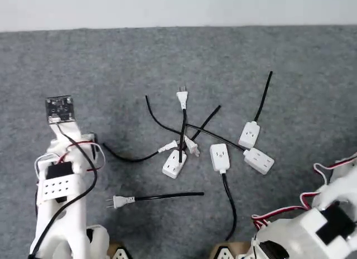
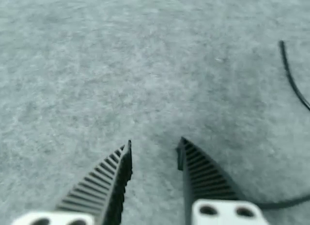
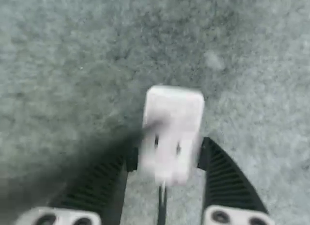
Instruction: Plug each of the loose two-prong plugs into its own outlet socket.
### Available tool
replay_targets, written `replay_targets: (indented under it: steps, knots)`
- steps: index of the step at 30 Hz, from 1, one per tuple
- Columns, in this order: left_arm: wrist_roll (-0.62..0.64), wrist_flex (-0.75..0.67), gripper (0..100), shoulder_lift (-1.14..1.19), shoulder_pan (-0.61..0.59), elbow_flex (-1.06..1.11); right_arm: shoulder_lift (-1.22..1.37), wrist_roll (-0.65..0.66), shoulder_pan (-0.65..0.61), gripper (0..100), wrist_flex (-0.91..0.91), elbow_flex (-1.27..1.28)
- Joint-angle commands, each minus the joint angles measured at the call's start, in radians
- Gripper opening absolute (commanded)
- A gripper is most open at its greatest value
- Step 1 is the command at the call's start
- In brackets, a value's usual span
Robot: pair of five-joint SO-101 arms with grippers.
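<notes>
A grey, felt-like table covering [image 1: 111,63] spreads across the whole work surface; seen close in both wrist views, its nap is mottled and slightly fuzzy; along the far edge runs a plain pale wall [image 1: 178,8], meeting the grey in a straight line; the light is soft and even, the shadows faint and short.

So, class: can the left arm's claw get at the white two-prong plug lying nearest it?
Probably yes: the left claw is open over grey carpet, and the white two-prong plug lies apart from the tangled cords, nothing covering it.
</notes>
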Motion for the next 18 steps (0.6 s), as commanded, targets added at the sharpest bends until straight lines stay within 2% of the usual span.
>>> replay_targets:
  steps: [1,4,8,13,18]
  knots:
    - [0.008,-0.003,17,-0.011,0.074,-0.007,-0.013,0.014,-0.013,20.2,0.156,-0.143]
    - [0.041,0.115,17,-0.011,0.178,-0.044,-0.050,0.040,-0.041,20.2,0.288,-0.207]
    - [0.238,0.244,17,-0.005,0.379,-0.119,-0.120,0.038,-0.081,20.2,0.392,-0.210]
    - [0.402,0.198,17,-0.002,0.641,-0.147,-0.189,-0.006,-0.159,20.2,0.390,-0.068]
    - [0.439,0.110,17,0.000,0.798,-0.170,-0.236,-0.101,-0.260,20.2,0.288,0.124]
